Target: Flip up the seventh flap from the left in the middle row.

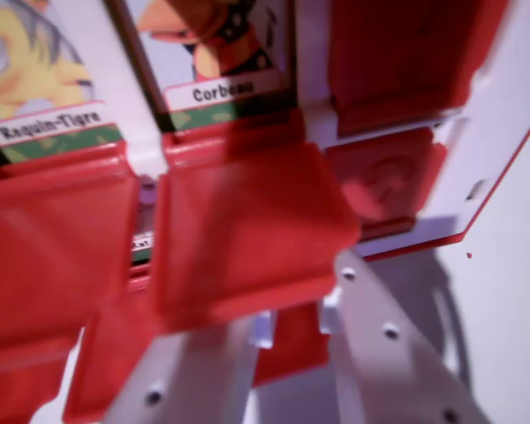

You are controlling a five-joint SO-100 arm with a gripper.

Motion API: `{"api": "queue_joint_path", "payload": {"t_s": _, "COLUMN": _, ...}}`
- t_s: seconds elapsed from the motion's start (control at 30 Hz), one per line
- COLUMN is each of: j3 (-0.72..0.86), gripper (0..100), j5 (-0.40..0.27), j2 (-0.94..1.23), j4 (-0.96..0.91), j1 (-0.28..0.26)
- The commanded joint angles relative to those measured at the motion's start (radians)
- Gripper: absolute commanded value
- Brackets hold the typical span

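The white game board (503, 115) with red flaps fills the wrist view, very close and blurred. Two flaps stand up at the top, showing cards labelled "Requin-Tigre" (49, 124) and "Corbeau" (223, 91). Below the Corbeau card a large red flap (247, 238) tilts toward the camera, apparently partly raised. A red flap (384, 181) with an embossed mark lies flat to its right. My gripper (300, 300) comes in from the bottom, its two white fingers (389, 344) apart and open, tips at that tilted flap's lower edge. A red piece (290, 346) shows between the fingers.
Another red flap (53, 256) sits at the wrist view's left, with a sliver of a card label (141, 240) showing beside it. The board's red-trimmed right edge (499, 190) borders a pale surface (512, 309).
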Motion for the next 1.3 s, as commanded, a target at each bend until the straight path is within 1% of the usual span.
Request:
{"api": "queue_joint_path", "payload": {"t_s": 0.0, "j3": -0.129, "gripper": 0, "j5": 0.011, "j2": 0.046, "j4": -0.035, "j1": -0.003}}
{"api": "queue_joint_path", "payload": {"t_s": 0.4, "j3": -0.163, "gripper": 0, "j5": 0.038, "j2": 0.041, "j4": -0.156, "j1": 0.000}}
{"api": "queue_joint_path", "payload": {"t_s": 0.73, "j3": -0.166, "gripper": 0, "j5": 0.029, "j2": -0.012, "j4": -0.236, "j1": -0.014}}
{"api": "queue_joint_path", "payload": {"t_s": 1.0, "j3": -0.259, "gripper": 0, "j5": 0.028, "j2": -0.092, "j4": -0.239, "j1": -0.034}}
{"api": "queue_joint_path", "payload": {"t_s": 1.27, "j3": -0.222, "gripper": 0, "j5": 0.032, "j2": -0.074, "j4": -0.239, "j1": -0.028}}
